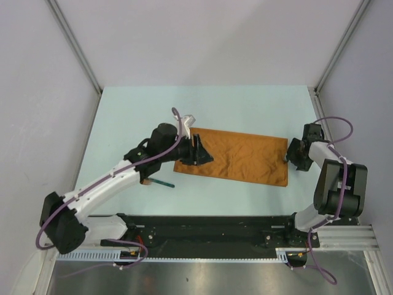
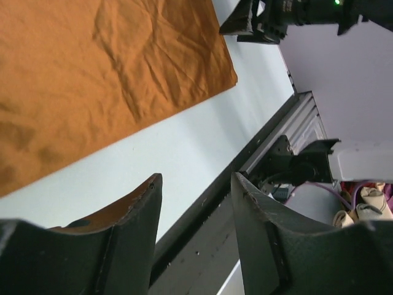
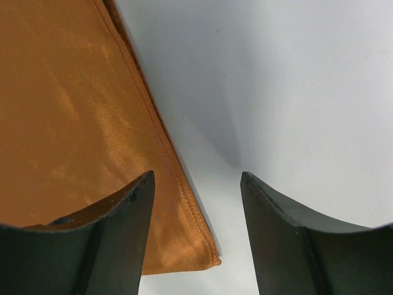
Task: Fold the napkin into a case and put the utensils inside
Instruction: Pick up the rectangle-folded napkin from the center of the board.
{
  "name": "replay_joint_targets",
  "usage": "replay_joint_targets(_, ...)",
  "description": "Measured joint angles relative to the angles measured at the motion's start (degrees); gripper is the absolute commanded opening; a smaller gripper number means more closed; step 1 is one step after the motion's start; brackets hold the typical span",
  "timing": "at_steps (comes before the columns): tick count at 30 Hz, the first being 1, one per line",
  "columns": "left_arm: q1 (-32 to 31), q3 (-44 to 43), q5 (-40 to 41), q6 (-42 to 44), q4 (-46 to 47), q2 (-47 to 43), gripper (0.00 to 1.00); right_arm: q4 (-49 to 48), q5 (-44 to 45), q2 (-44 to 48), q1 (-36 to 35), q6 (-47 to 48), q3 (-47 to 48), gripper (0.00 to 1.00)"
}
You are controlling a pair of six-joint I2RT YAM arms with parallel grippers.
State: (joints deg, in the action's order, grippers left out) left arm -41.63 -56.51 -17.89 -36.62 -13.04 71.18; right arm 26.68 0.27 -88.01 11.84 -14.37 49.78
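Pale mint surface [image 1: 245, 107] boxed by plain grey walls [image 1: 202, 37], orange napkin [image 1: 239, 157] flat mid-surface, left gripper [image 1: 198, 152] and right gripper [image 1: 293, 154] both released, empty.

The napkin [image 1: 245, 157] loses its 9 o'clock end under the left pincer [image 1: 201, 152] from above, and both wrist cams chop it off at 9 and 12 o'clock. Of the utensils [image 1: 162, 182] only a teal handle [image 1: 166, 184] and a brownish scrap [image 1: 146, 181] poke out from under the left arm [image 1: 116, 178], too tiny to say what's what.
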Motion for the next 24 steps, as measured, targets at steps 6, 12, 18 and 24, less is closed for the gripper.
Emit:
replay_joint_targets(6,-0.04,5.03,0.13,0.07,-1.42,-8.83,0.56,0.26,2.16,-2.84,-4.15,0.07,0.63,0.59)
replay_joint_targets(12,-0.04,5.2,1.01,0.63,-2.12,-10.99,0.56,0.07,4.94,-4.66,-8.17,-0.63,2.1,0.5)
replay_joint_targets(18,-0.04,5.2,1.2,1.03,-3.45,-10.97,0.56,0.39,7.67,-5.64,-10.51,-1.38,2.97,0.42)
replay_joint_targets(24,-0.04,5.2,1.4,1.22,-4.24,-10.97,0.57,-0.09,8.44,-5.95,-12.66,-2.21,3.21,0.2)
